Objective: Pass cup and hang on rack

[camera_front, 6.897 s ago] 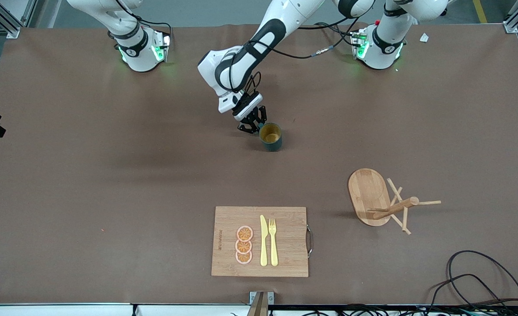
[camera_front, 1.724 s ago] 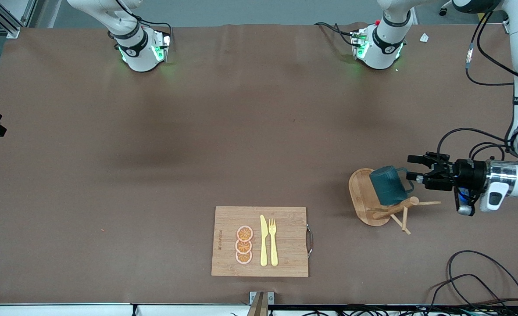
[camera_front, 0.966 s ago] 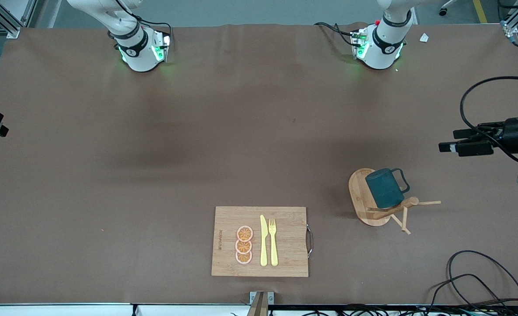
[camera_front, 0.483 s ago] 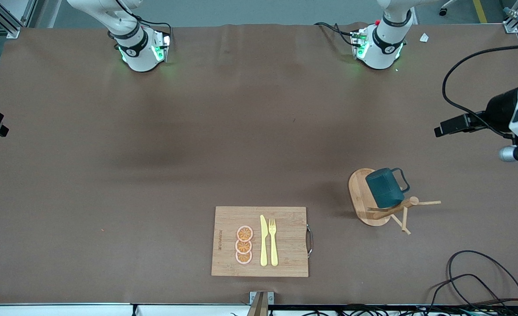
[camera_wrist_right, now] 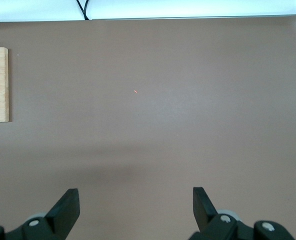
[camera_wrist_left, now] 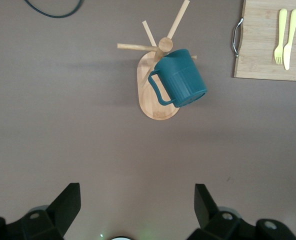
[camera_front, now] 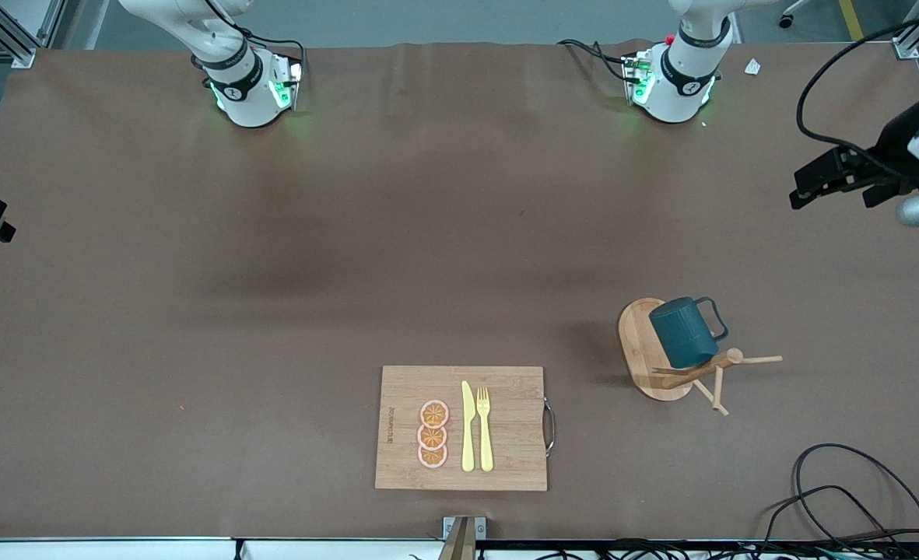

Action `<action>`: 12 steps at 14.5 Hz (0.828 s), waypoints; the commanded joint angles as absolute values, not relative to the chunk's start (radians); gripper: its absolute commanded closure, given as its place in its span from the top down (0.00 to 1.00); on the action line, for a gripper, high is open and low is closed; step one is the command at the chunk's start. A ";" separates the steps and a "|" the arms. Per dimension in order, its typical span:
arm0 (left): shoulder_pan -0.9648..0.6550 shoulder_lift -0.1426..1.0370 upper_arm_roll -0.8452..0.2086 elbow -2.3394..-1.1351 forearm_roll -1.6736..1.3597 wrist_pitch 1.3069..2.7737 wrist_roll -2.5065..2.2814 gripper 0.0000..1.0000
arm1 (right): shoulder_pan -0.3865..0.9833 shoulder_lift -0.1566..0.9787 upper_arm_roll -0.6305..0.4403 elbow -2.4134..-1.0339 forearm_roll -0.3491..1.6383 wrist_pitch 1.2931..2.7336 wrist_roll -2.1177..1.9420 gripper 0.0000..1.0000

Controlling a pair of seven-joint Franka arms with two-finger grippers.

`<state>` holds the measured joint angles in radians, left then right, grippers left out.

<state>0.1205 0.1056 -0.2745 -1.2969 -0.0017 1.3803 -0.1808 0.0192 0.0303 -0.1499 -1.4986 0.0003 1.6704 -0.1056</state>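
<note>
One cup [camera_front: 685, 333]: hangs on rack [camera_front: 646, 350], tilted, handle toward left arm's end
Left gripper [camera_front: 826, 180]: wide open, empty, well apart from cup
Right gripper [camera_wrist_right: 133, 207]: wide open, empty, over bare bench [camera_front: 272, 272]

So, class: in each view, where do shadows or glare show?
Front view: soft shadow on the table, green glow at both arm bases. Left wrist view: faint shadow beside the rack and cup. Right wrist view: a dim shadow band, soft pale glare right of centre.
</note>
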 commanded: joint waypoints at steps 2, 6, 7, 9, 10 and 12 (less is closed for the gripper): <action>-0.017 -0.006 -0.114 -1.391 0.015 1.387 -0.160 1.00 | 0.005 0.017 -0.140 -1.508 0.017 1.666 -0.118 1.00; -0.107 -0.106 -0.002 -1.494 0.012 1.410 -0.156 1.00 | 0.005 0.017 -0.141 -1.508 0.017 1.666 -0.118 1.00; -0.120 -0.127 0.002 -1.518 0.017 1.413 -0.156 1.00 | 0.005 0.017 -0.140 -1.508 0.017 1.666 -0.118 1.00; -0.121 -0.127 0.003 -1.514 0.021 1.427 -0.152 1.00 | 0.005 0.017 -0.141 -1.508 0.017 1.666 -0.118 1.00; -0.123 -0.127 0.003 -1.516 0.023 1.428 -0.137 1.00 | 0.005 0.017 -0.140 -1.508 0.017 1.666 -0.118 1.00; -0.123 -0.120 0.003 -1.512 0.031 1.451 -0.129 1.00 | 0.005 0.017 -0.140 -1.508 0.017 1.666 -0.118 1.00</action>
<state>-0.1086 -0.1065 -0.0080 -1.4886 0.0078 1.4158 -0.1534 0.0192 0.0303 -0.1501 -1.4987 0.0004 1.6703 -0.1056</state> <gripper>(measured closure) 0.000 0.000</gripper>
